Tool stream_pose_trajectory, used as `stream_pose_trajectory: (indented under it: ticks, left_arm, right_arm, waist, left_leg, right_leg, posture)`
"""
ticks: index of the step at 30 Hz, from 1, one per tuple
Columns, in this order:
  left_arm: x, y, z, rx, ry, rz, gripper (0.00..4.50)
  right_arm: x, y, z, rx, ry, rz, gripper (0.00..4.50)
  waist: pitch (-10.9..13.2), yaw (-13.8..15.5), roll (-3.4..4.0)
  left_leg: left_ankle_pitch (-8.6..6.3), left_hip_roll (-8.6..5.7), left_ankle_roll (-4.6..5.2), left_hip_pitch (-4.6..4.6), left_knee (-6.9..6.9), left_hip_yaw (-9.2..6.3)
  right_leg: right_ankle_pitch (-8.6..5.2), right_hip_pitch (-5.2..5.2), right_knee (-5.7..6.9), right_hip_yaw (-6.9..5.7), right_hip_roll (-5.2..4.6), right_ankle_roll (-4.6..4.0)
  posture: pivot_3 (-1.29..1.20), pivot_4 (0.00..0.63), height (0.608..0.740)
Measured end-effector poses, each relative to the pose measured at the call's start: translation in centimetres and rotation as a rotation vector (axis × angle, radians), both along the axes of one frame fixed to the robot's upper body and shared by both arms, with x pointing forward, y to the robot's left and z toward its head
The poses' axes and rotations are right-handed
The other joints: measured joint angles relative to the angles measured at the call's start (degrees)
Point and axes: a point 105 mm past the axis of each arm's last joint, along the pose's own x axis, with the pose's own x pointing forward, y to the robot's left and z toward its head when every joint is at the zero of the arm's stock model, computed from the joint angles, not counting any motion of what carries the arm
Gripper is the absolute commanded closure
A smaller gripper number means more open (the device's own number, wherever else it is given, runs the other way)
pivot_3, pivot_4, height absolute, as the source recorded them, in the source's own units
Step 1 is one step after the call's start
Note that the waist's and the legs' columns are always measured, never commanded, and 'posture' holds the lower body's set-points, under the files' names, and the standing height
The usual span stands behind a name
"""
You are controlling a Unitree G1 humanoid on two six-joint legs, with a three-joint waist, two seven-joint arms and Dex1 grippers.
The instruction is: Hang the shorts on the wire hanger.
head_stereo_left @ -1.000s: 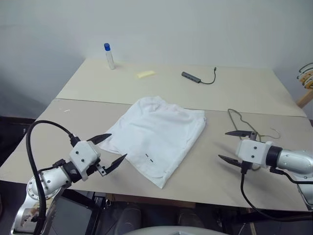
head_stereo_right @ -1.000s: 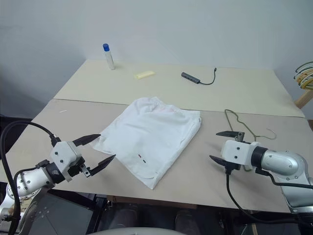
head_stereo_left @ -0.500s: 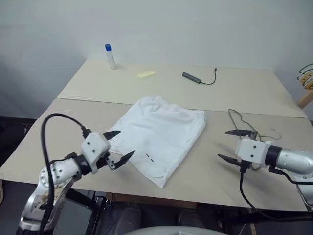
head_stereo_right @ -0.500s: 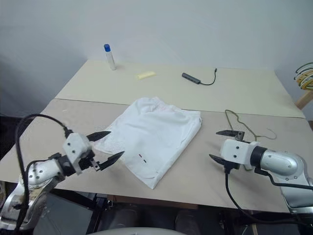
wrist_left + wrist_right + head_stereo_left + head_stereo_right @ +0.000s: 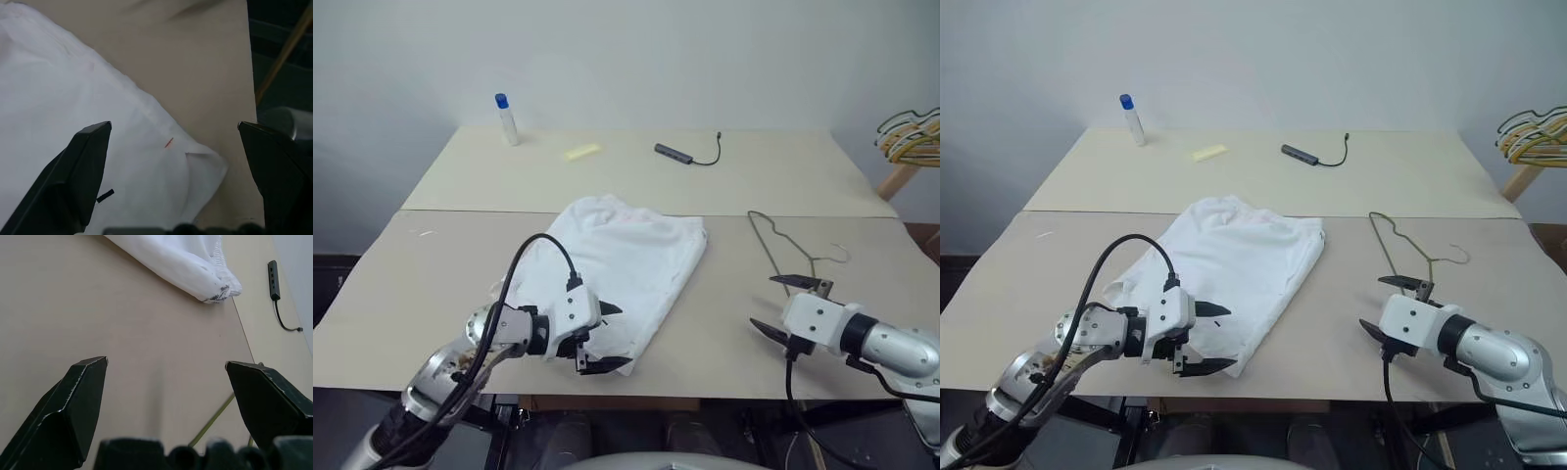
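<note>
The white shorts [image 5: 619, 257] lie flat in the middle of the table, with a small red mark [image 5: 168, 142] and a black mark near the near hem. My left gripper [image 5: 606, 338] is open and points to the right. It hovers at the near hem corner of the shorts [image 5: 73, 93], one finger over the cloth and the other at the table's front edge. The wire hanger [image 5: 815, 260] lies flat to the right of the shorts, its hook pointing right. My right gripper [image 5: 764, 302] is open just in front of the wire hanger [image 5: 215, 418], with nothing between its fingers.
A blue-capped bottle [image 5: 506, 119], a yellow scrap [image 5: 580, 152] and a grey cable with a bar plug [image 5: 674, 151] sit at the back of the table [image 5: 431, 284]. Bunched yellow and orange hangers [image 5: 909, 132] hang beyond the right edge.
The camera view has shifted. My left gripper has swung right and tipped down, from beside the shorts to their near hem corner. The right gripper has stayed in place, open.
</note>
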Motion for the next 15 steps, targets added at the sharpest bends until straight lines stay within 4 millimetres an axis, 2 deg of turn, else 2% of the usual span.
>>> stream_pose_trajectory:
  ticks: [4,15]
  left_arm:
    - [0.2,0.3,-1.3,0.077,0.014,-0.012,0.01]
    - [0.1,-1.8,-4.5,0.154,0.009,0.007,0.01]
  right_arm:
    - [-0.2,-0.2,-0.2,0.004,0.002,-0.029,0.02]
    - [0.2,0.0,0.4,-0.012,-0.035,-0.038,0.02]
  waist:
    - [-0.02,-0.55,0.03]
    - [-0.03,-1.12,0.01]
  left_leg:
    - [0.0,-0.02,0.0,-0.03,0.0,0.01]
    - [0.0,-0.01,0.0,-0.05,0.05,-0.02]
  right_leg:
    - [0.0,-0.02,-0.01,0.02,-0.02,0.01]
    - [0.01,-0.01,0.0,0.02,-0.01,0.03]
  posture:
    - [-0.05,0.0,0.74]
    - [-0.05,0.0,0.74]
